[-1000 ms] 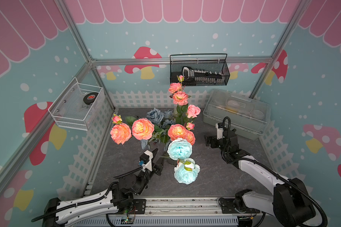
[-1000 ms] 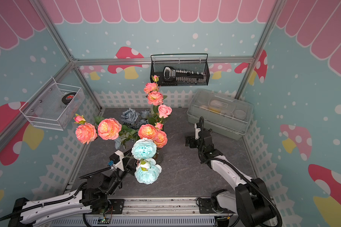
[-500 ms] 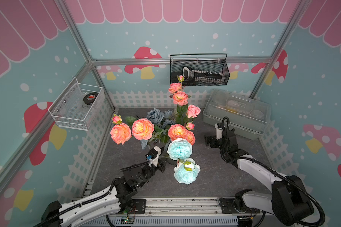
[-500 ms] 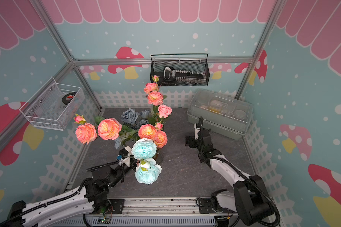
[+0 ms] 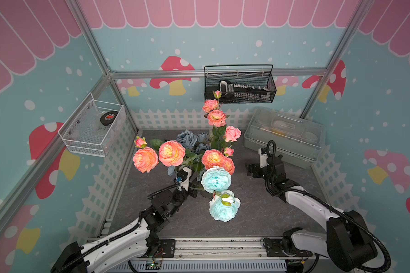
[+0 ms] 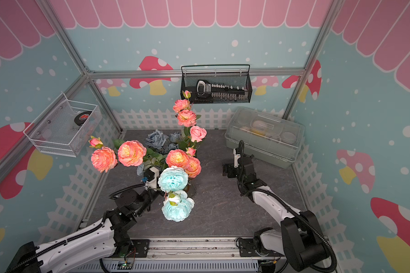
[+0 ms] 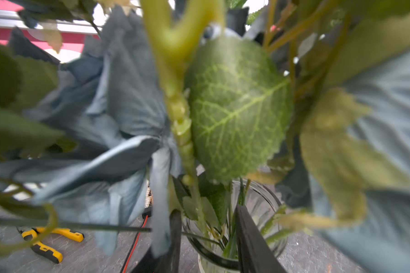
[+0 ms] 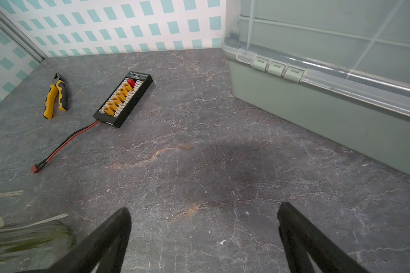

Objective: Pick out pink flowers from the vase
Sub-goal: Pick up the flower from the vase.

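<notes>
The pink flowers stand in a bouquet mid-table: two big coral blooms (image 5: 171,153) lean left, a pair (image 5: 213,158) sits at the centre, and a tall spray (image 5: 216,117) with a smooth rose (image 5: 232,133) rises behind. The vase (image 7: 260,203) is clear ribbed glass, mostly hidden under an aqua bloom (image 5: 216,179) in both top views. My left gripper (image 7: 207,210) is pushed in under the leaves just above the vase rim. Its jaws stand partly open with thin green stems between them. My right gripper (image 8: 204,210) hangs wide open over bare table, right of the bouquet.
Grey-blue roses (image 5: 187,138) sit at the bouquet's back, and a second aqua bloom (image 5: 224,208) droops forward. A clear-lidded grey-green box (image 5: 284,137) stands at the back right. Yellow pliers (image 8: 55,97) and a black connector board (image 8: 123,101) with a red lead lie behind the vase.
My left arm has reached forward, carrying its gripper under the blooms to the stems over the vase. The right arm has barely moved.
</notes>
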You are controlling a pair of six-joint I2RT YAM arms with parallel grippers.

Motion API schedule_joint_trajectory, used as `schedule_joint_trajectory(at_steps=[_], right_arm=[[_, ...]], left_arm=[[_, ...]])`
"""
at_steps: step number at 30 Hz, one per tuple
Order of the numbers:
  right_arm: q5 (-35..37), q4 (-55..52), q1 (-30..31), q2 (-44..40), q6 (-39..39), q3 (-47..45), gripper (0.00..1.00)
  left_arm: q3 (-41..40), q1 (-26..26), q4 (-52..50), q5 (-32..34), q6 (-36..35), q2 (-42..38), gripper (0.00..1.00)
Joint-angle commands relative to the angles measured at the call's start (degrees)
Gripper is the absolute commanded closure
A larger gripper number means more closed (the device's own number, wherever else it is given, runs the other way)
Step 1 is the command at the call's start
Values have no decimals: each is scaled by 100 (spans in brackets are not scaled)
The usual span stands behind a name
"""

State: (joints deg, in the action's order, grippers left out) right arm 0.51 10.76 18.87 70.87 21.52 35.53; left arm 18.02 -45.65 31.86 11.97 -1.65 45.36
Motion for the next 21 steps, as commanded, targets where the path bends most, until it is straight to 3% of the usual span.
schedule_joint_trajectory(at_steps=[1, 8, 14, 21], right_arm=[[-51, 153, 49, 78, 55, 19, 5], [-73, 205, 63, 170, 78, 46, 5], [-85, 217, 81, 164, 76, 46, 5], [-52, 172, 93, 97, 54, 42, 5]], left_arm=[[119, 123, 388, -160, 55, 88, 62], [319, 232, 572, -298, 94, 415, 67], [486, 239, 844, -332, 192, 781, 64], [785, 241, 378, -266, 156, 729, 77]])
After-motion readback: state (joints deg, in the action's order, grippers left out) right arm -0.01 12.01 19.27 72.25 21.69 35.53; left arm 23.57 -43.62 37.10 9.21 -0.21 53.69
